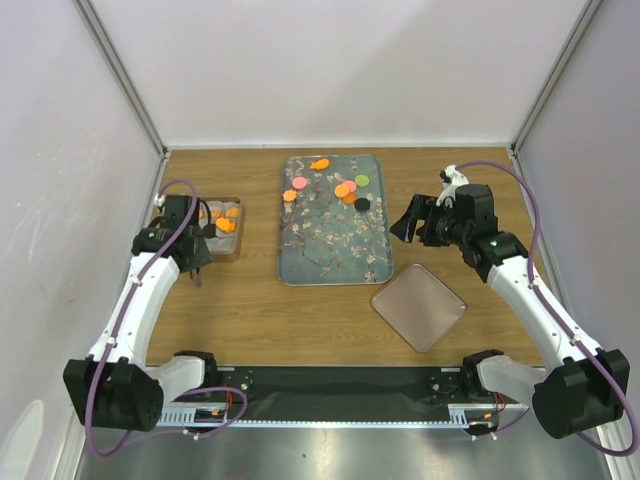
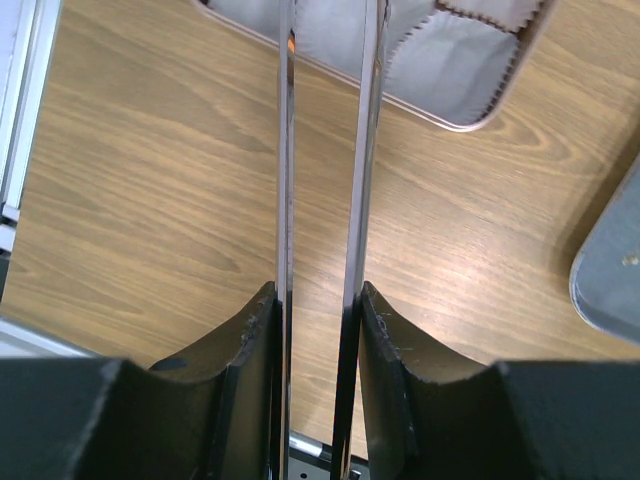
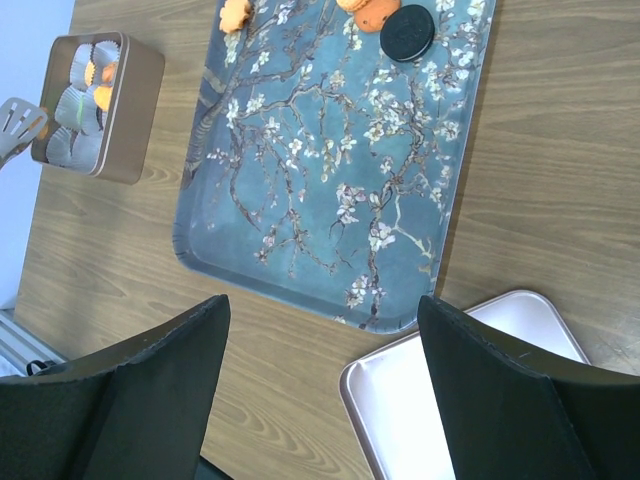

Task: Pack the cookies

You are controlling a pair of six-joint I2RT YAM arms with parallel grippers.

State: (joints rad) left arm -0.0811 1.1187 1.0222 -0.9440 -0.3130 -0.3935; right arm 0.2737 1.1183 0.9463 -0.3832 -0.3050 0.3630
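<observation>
Several cookies lie at the far end of the floral tray (image 1: 330, 250): an orange fish (image 1: 320, 164), pink (image 1: 299, 182), green (image 1: 362, 181), orange (image 1: 343, 189) and black (image 1: 362, 204) discs. A few orange cookies (image 1: 225, 223) sit in the small box (image 1: 222, 250) with paper cups at the left. My left gripper (image 1: 196, 250) is beside that box, shut on metal tongs (image 2: 285, 150) that reach toward the box (image 2: 470, 70). My right gripper (image 1: 410, 222) hangs open and empty to the right of the tray; its wrist view shows the black cookie (image 3: 411, 33).
A pink square lid (image 1: 420, 306) lies on the wood in front of my right gripper, also in the right wrist view (image 3: 500, 400). White walls close off the back and both sides. The tray's near half (image 3: 330, 180) bears no cookies.
</observation>
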